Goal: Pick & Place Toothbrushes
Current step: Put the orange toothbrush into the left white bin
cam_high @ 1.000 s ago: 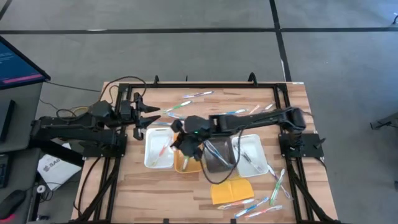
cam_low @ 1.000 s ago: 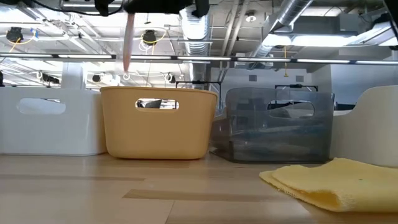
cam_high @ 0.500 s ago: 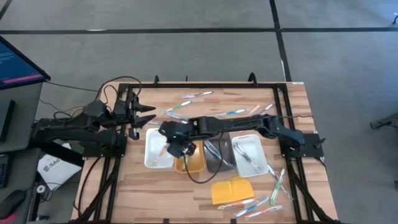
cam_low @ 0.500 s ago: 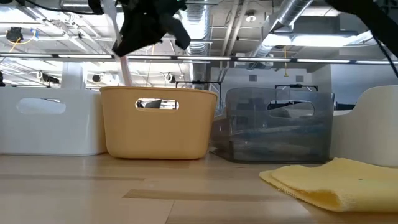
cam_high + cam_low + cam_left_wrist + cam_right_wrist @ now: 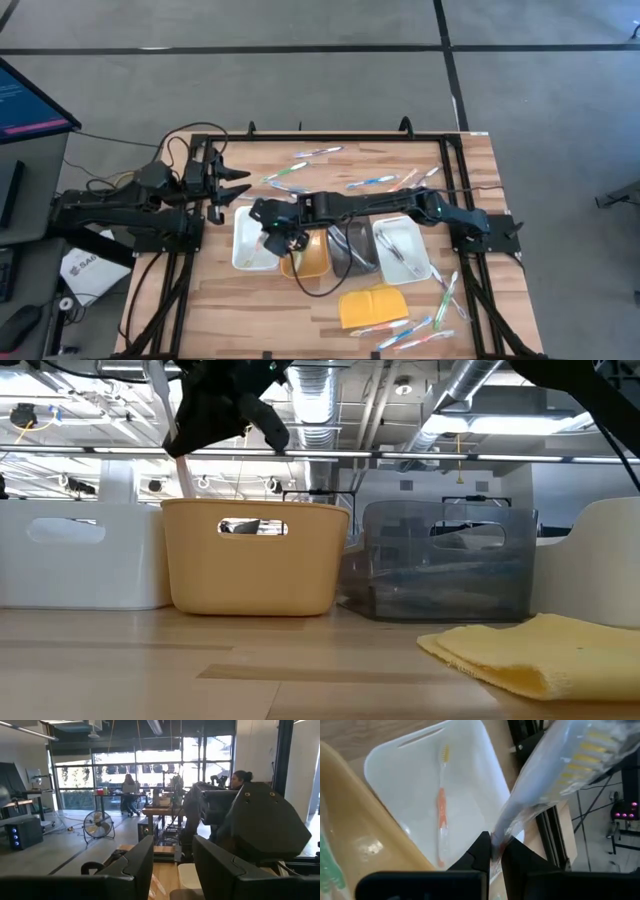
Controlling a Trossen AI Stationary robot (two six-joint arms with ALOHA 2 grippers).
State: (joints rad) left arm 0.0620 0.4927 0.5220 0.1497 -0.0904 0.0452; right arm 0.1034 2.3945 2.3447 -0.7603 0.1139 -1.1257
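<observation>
A wooden bench (image 5: pixel 300 310) carries four trays and a yellow pad (image 5: pixel 372 305). Right hand (image 5: pixel 496 851), clamped on a wrapped toothbrush (image 5: pixel 555 765), hangs above the white tray (image 5: pixel 243 255). Left hand (image 5: pixel 240 184) waits part-open at the bench's edge. People sit in the room behind.

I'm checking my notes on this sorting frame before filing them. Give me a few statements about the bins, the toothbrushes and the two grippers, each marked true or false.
1. The right gripper is shut on a wrapped toothbrush. True.
2. The left white bin is empty. False: an orange toothbrush lies in it.
3. The left gripper holds a toothbrush. False: it waits near the table's left edge with nothing between its fingers.
4. The yellow pad lies on the table in front of the bins. True.
5. The right gripper hangs over the grey bin. False: it is over the left white bin and the orange bin.
</observation>
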